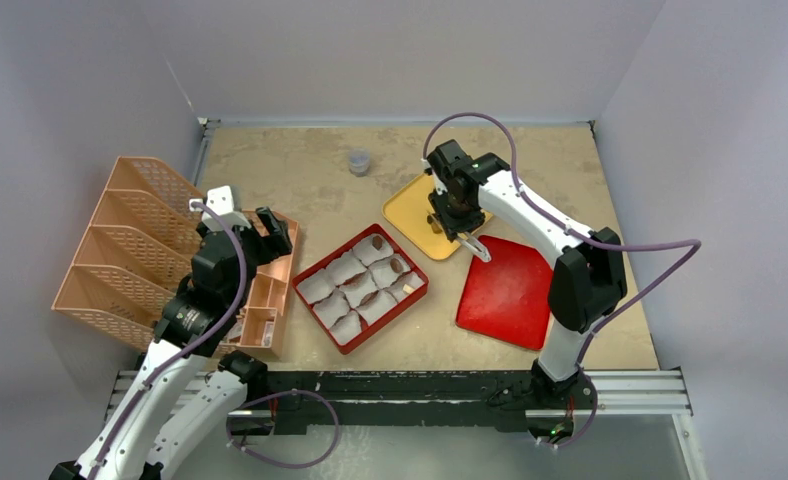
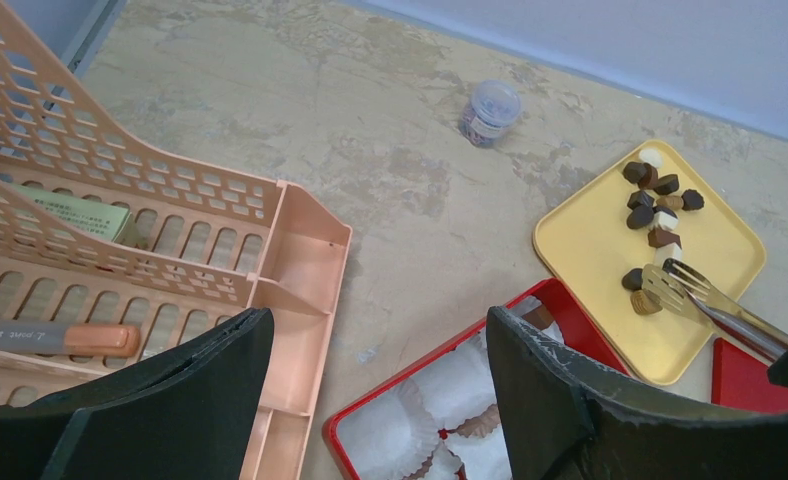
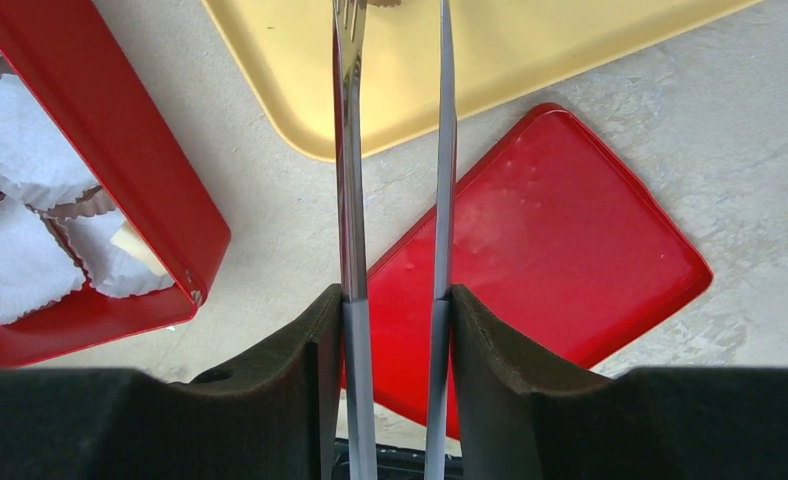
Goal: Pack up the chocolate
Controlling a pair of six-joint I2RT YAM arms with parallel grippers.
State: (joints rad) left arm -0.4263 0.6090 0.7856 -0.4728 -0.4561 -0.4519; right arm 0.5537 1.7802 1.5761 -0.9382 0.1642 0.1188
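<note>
**Pale walls, a mottled table**

Three plain walls box me in: the back wall [image 1: 390, 50], the left wall [image 1: 60, 100] and the right wall [image 1: 730, 120], all a matte lavender-grey. I work on a table top [image 1: 300, 170] of beige, stone-like mottling with darker brown patches. A silvery metal rail [image 1: 650, 390] runs along its near edge, with a flat grey surface [image 1: 470, 450] in front of it. The light is soft and even, and shadows stay faint.

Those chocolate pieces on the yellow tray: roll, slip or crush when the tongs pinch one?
Probably light: each chocolate piece is tiny beside the tongs. Rounder ones may roll or slip on the smooth yellow tray. They lie clustered, some touching, so a pinch likely nudges neighbours.
</note>
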